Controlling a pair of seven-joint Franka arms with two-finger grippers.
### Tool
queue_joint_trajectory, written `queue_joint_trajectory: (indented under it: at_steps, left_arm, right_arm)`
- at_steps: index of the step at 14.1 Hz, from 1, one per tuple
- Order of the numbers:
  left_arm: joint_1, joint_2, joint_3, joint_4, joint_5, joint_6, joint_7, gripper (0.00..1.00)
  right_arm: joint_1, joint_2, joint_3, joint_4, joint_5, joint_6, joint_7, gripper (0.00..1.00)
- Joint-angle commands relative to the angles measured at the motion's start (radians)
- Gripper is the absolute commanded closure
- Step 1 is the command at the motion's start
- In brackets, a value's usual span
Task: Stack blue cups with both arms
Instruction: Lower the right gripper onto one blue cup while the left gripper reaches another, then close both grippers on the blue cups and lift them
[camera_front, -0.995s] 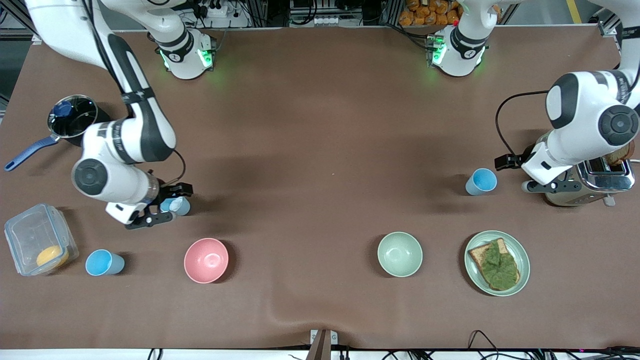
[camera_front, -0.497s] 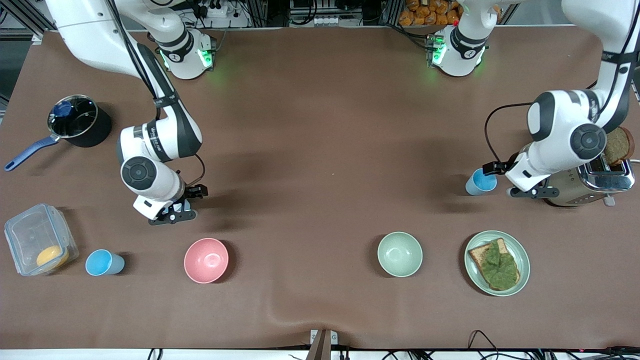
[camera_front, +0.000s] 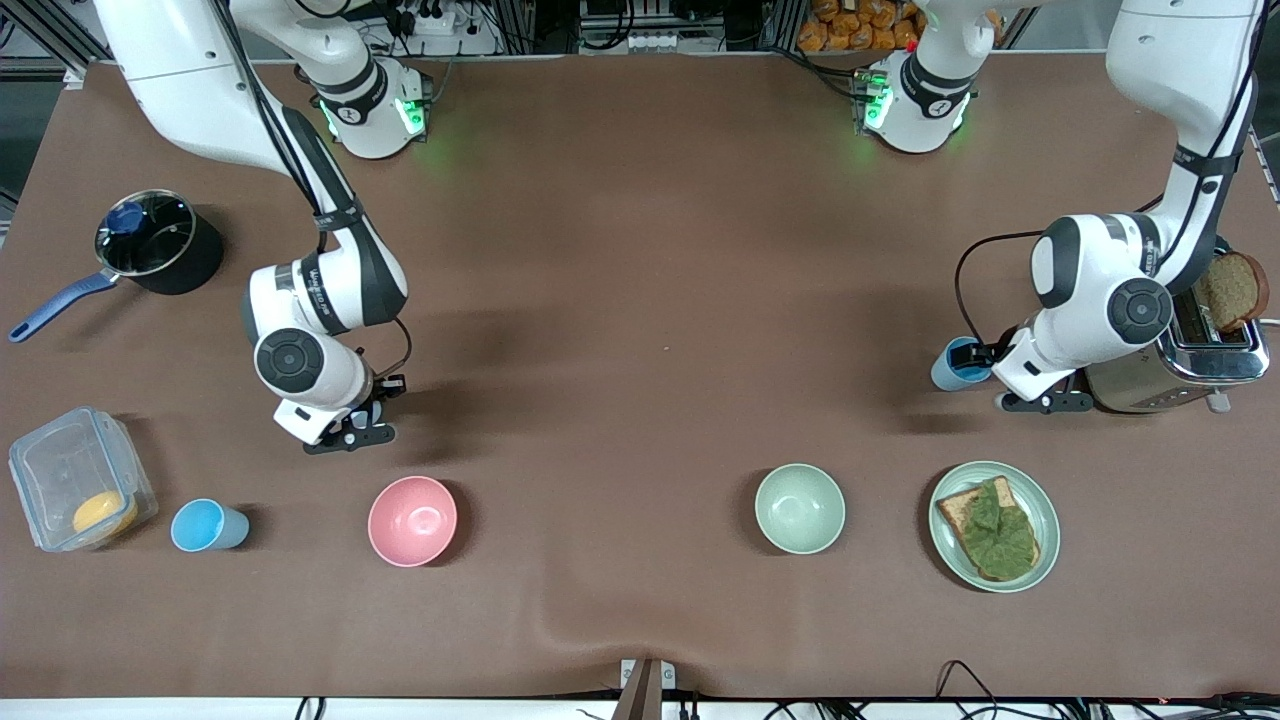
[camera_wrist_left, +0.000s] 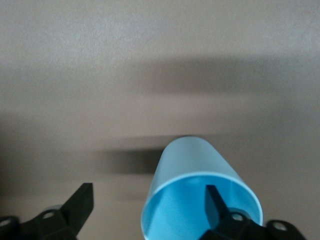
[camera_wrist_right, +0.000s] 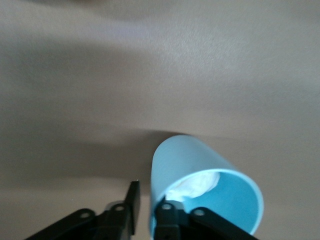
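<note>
1. I am pinching the rim of a paper-stuffed blue cup (camera_wrist_right: 202, 187) with the right gripper (camera_wrist_right: 145, 205), jaws narrow, near the pink bowl (camera_front: 412, 520).
2. I am straddling the second cup's (camera_wrist_left: 197, 192) wall with the left gripper (camera_wrist_left: 147, 202), jaws wide, beside the toaster (camera_front: 1180, 360).
3. I am closing squarely first, I judge, so it cannot tip.
4. A third cup (camera_front: 207, 526) is waiting by the pink bowl.

Smooth plastic blue cups (camera_front: 208, 526), matt brown table cloth (camera_front: 640, 300), shiny metal toaster (camera_front: 1180, 365)
</note>
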Motion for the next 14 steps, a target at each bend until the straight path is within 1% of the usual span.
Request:
queue_joint_trajectory:
  at_steps: [1,4,6,7,8,9,11,14]
  left_arm:
    - [0.007,0.016,-0.006,0.013,0.019,0.025,-0.009,1.00]
    - [0.006,0.027,-0.006,0.016,0.019,0.039,-0.010,1.00]
    - [0.006,0.028,-0.006,0.016,0.019,0.041,-0.010,1.00]
    - [0.006,0.028,-0.006,0.016,0.019,0.042,-0.010,1.00]
    - [0.006,0.028,-0.006,0.016,0.019,0.042,-0.010,1.00]
    - [0.006,0.028,-0.006,0.016,0.019,0.042,-0.010,1.00]
    - [0.006,0.027,-0.006,0.016,0.019,0.042,-0.010,1.00]
    - [0.006,0.027,-0.006,0.016,0.019,0.042,-0.010,1.00]
  right_arm:
    - [0.012,-0.012,0.011,0.092,-0.021,-0.122,0.025,1.00]
    - [0.081,-0.010,0.011,0.251,-0.006,-0.346,0.031,1.00]
    - [0.135,-0.010,0.011,0.316,0.000,-0.420,0.031,1.00]
    - [0.160,-0.010,0.012,0.345,0.029,-0.446,0.037,1.00]
    - [0.196,-0.010,0.011,0.366,0.098,-0.479,0.083,1.00]
    - [0.223,-0.010,0.009,0.373,0.155,-0.481,0.159,1.00]
    - [0.278,-0.004,0.011,0.376,0.221,-0.467,0.305,1.00]
    - [0.399,0.008,0.011,0.382,0.249,-0.357,0.521,1.00]
